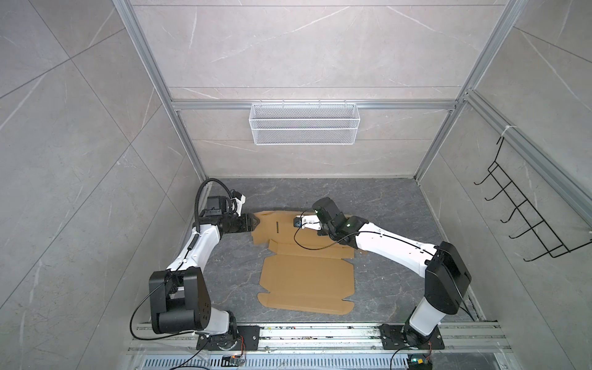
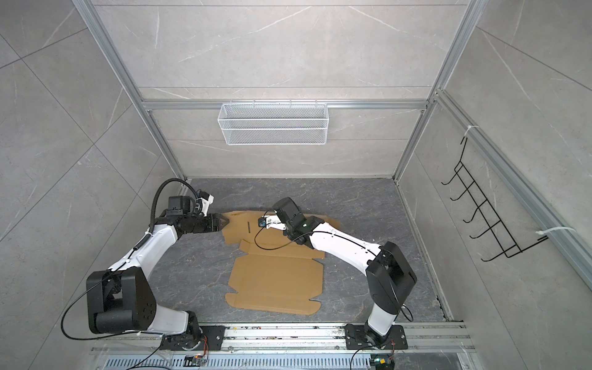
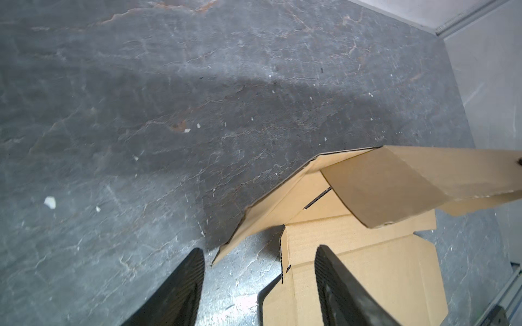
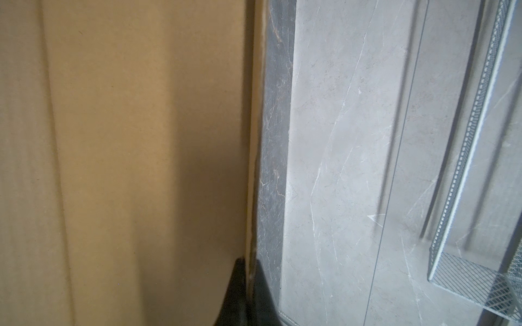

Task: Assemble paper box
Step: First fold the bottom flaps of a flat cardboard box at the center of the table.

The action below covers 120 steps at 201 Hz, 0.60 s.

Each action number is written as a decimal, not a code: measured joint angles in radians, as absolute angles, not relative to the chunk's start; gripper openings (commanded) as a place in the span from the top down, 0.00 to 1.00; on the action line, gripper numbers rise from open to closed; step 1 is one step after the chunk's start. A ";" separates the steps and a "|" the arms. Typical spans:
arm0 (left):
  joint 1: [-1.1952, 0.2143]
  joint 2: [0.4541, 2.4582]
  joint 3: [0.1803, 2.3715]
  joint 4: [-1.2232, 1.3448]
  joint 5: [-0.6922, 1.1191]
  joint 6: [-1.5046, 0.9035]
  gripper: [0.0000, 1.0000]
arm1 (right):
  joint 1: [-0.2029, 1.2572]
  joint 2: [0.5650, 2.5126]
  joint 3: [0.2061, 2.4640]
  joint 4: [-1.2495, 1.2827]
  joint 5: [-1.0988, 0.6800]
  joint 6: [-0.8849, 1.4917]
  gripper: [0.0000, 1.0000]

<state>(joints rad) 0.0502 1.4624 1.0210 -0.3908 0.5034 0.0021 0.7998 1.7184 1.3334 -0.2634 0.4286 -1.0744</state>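
In both top views the paper box [image 1: 307, 282] [image 2: 275, 282] is a flat brown die-cut sheet in the middle of the dark table [image 1: 384, 205]. The left gripper [image 1: 254, 222] is at its far left corner, and the right arm [image 1: 387, 240] reaches over its far right part.

In the left wrist view the left gripper [image 3: 258, 282] is spread, with a cut corner of the sheet in the gap. Just beyond, a flap is raised off the table and folded over.

In the right wrist view the right gripper [image 4: 250, 293] pinches the thin edge of a cardboard panel. Past it are the grey wall and a white mesh basket [image 4: 466, 169].
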 measured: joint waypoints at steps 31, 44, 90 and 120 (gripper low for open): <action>0.050 1.499 1.021 -0.373 0.538 0.056 0.44 | 0.800 1.718 1.333 -0.263 0.429 -1.074 1.00; 0.050 1.512 1.021 -0.366 0.554 0.080 0.48 | 0.800 1.718 1.333 -0.263 0.429 -1.074 1.00; 0.051 1.536 1.021 -0.347 0.563 0.141 0.51 | 0.798 1.718 1.333 -0.264 0.428 -1.074 1.00; 0.051 1.541 1.021 -0.333 0.584 0.157 0.51 | 0.798 1.718 1.333 -0.264 0.425 -1.074 1.00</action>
